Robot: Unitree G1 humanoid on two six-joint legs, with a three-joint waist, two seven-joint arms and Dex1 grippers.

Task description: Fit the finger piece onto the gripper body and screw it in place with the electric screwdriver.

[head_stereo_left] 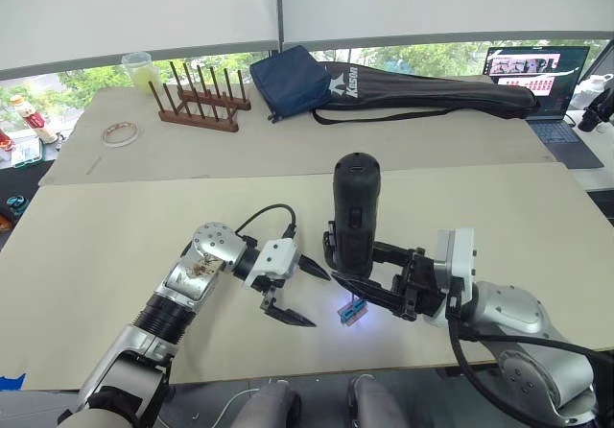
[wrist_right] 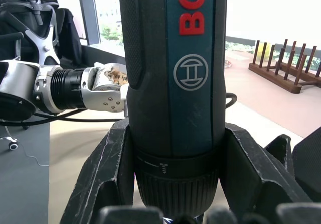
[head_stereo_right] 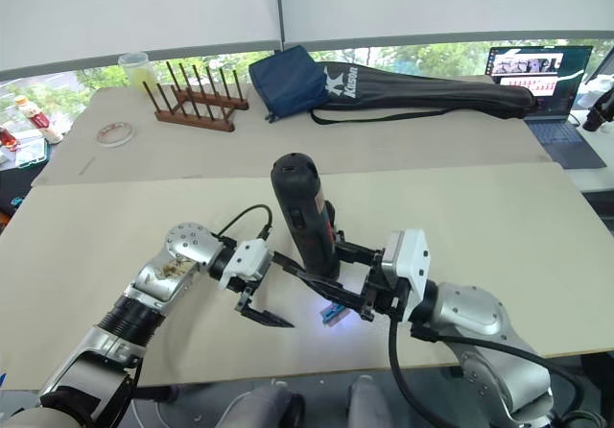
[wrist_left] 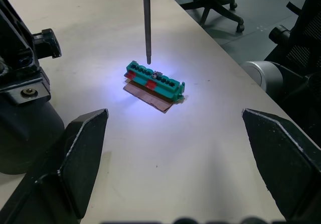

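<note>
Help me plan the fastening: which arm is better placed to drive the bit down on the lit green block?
The right. Its gripper already holds the electric screwdriver upright, bit tip just above the green block. The left gripper hangs open and empty beside it.

Silver jointed arms with black cables end in white wrist blocks and 2 black pointed fingers [head_stereo_left: 309,270].

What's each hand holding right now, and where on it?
Right hand grips the electric screwdriver low on its body, just above the collar. Left hand is open and holds nothing.
</note>
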